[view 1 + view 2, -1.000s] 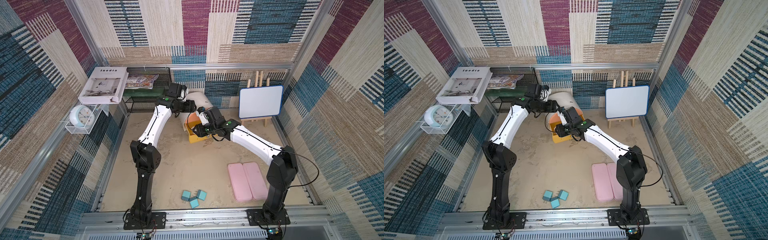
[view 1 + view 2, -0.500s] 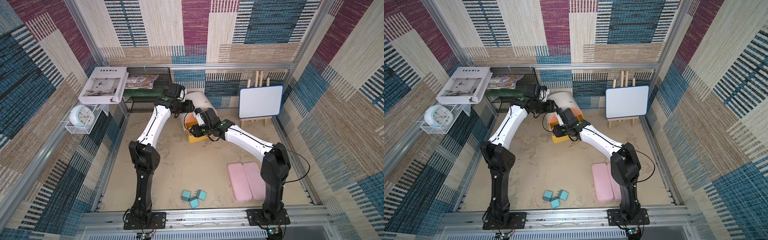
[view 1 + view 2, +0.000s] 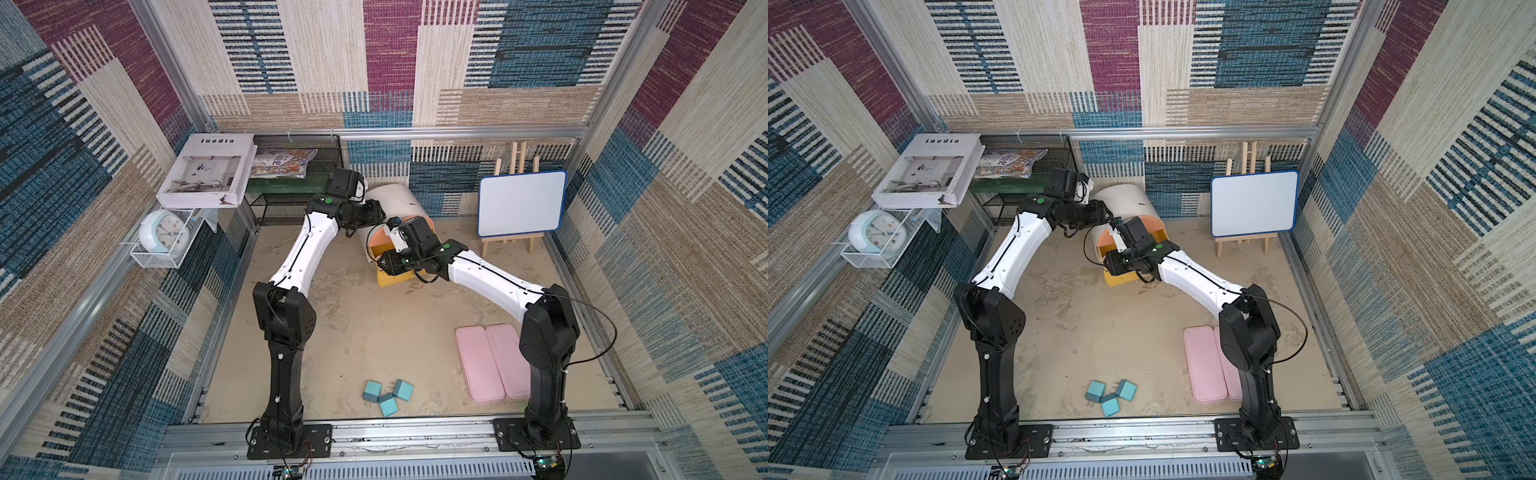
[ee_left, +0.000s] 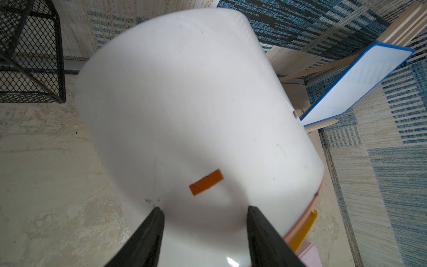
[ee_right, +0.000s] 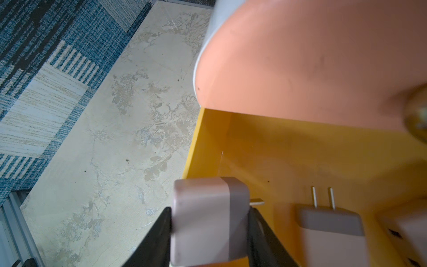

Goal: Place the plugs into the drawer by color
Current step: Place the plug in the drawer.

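The right claw [image 5: 209,211] holds a pink plug [image 5: 201,217] crosswise, its prong [image 5: 257,202] pointing past one finger into the open yellow drawer [image 5: 254,148]; the plug's near end is cut off. Just beyond that finger lies another pink plug [image 5: 330,231], prongs toward the peach front [image 5: 300,57]. The left claw [image 4: 205,213] rests on the white drum [image 4: 184,104], fingers narrowly apart; whether it grips, I cannot tell.

The scene is being lit brightly and evenly from above in both top views; soft shadows are being cast beneath the arms [image 3: 307,253], and edges are being bowed. Up close, the gold knob [image 5: 416,113] and pink plug [image 5: 201,219] are being blurred.
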